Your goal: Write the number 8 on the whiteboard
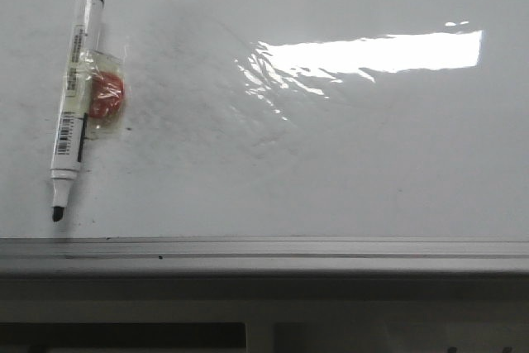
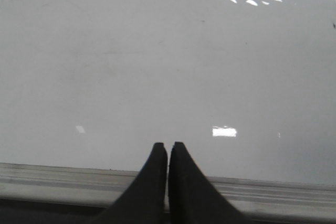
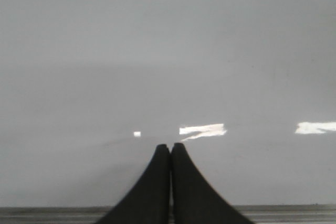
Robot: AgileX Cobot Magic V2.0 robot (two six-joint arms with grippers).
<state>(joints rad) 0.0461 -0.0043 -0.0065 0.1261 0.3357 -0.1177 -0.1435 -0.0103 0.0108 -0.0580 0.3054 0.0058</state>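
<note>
The whiteboard fills the front view, glossy white with faint grey smudges and a bright glare patch. No number 8 shows on it in any view. A white marker with a black cap end and a bare black tip lies at the left, tip toward the near frame edge, with a red piece taped to its side. Neither gripper shows in the front view. My left gripper is shut and empty over the board's near edge. My right gripper is shut and empty over bare board.
The grey metal frame edge runs along the near side of the board; it also shows in the left wrist view and the right wrist view. Below it is a dark gap.
</note>
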